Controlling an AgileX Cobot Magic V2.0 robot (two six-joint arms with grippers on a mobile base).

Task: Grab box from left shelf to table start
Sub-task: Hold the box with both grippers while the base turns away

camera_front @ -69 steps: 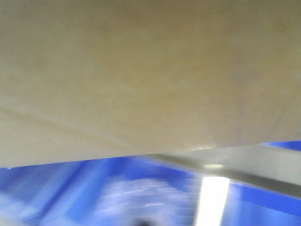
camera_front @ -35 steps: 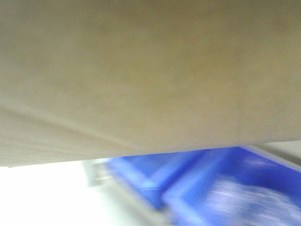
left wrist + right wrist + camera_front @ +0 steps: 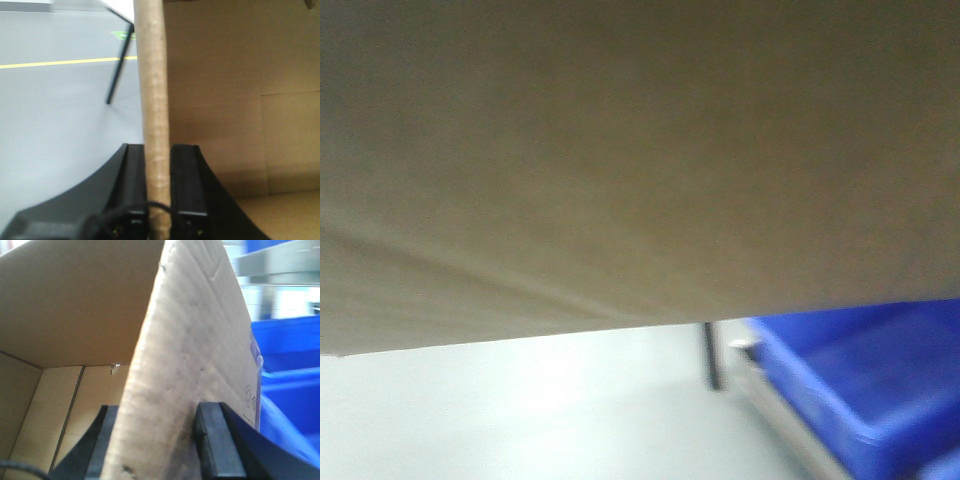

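Left wrist: claw [image 3: 158, 150] astride box [image 3: 240, 100] wall

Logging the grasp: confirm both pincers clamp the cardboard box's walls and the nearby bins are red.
Not red: the bins are blue, per the exterior front-facing view. The left pincer and right pincer do clamp the walls of the cardboard box.

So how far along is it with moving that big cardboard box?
Gripping looks done: the left gripper and the right gripper each pinch a wall of the box. In hand: carrying it, with grey floor showing past one wall and blue bins past the other. Left: setting it down on the table; nothing shows the box resting on anything yet.
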